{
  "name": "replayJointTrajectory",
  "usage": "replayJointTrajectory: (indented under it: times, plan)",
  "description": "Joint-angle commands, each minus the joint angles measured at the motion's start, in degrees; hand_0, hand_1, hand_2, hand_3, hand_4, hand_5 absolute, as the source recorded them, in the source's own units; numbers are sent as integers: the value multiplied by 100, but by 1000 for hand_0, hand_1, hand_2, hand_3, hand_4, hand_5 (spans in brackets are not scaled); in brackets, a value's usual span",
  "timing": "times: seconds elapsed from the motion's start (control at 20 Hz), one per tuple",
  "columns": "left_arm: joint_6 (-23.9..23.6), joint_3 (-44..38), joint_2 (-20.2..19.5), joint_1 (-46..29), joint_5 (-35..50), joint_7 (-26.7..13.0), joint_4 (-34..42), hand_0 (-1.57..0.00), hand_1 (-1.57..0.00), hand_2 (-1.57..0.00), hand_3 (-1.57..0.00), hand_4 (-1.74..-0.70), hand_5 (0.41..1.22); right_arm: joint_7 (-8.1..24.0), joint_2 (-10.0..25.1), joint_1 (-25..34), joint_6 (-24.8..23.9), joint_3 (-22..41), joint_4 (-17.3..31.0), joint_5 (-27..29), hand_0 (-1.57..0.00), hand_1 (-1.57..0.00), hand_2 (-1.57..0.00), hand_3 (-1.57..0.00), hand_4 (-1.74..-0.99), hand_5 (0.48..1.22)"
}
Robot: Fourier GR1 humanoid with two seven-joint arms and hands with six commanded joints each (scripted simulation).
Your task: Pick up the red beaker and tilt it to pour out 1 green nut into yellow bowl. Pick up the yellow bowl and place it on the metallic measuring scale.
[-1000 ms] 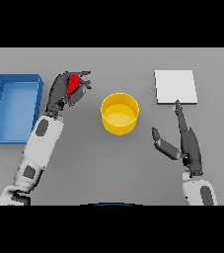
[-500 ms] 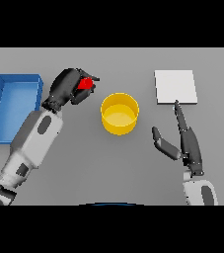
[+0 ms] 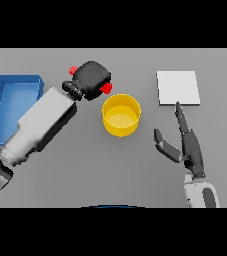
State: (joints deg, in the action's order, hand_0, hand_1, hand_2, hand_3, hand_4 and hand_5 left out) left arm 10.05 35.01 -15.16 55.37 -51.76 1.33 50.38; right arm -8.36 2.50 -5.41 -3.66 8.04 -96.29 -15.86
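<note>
The robot's dark left hand [image 3: 91, 80] is raised over the grey table [image 3: 75, 165], its fingers curled tight round the small red beaker [image 3: 106, 88], which shows only as 2 red patches, 1 at the hand's upper left edge and 1 at its lower right edge. That lower right patch sits just beside the upper left rim of the round yellow plastic bowl [image 3: 121, 115], so the beaker appears laid over on its side, with the end toward the bowl lower in the view. Whether any green nut lies in the bowl cannot be told; its inside reads as plain yellow. The bowl stands near the middle of the table, apart from both hands. The flat, pale square metallic measuring scale [image 3: 178, 88] lies to the bowl's upper right, well apart from it. The dark right hand [image 3: 190, 147] rests below the scale with straight fingers held close together and the thumb out to the side, holding nothing; a fingertip reaches the scale's lower edge. A rectangular blue tray [image 3: 0, 95] with raised walls lies at the far left, partly behind the left forearm.
</note>
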Motion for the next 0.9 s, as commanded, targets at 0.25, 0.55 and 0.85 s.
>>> replayJointTrajectory:
  times: [0.25,0.55,0.85]
  plan:
    - [500,938,62,652,-745,155,-552,-1571,-1571,-1571,-1571,-1685,1218,1,8,-77,79,88,-59,-35,1,1,1,1,-1067,684]
    - [498,1646,197,1214,-1322,200,-1118,-1571,-1571,-1571,-1571,-1726,1220,-43,25,38,92,26,94,20,1,1,1,1,-1060,700]
    - [390,2157,253,1279,-1611,69,-975,-1571,-1571,-1571,-1571,-1736,1221,53,-6,85,97,-8,38,99,1,1,1,1,-1053,697]
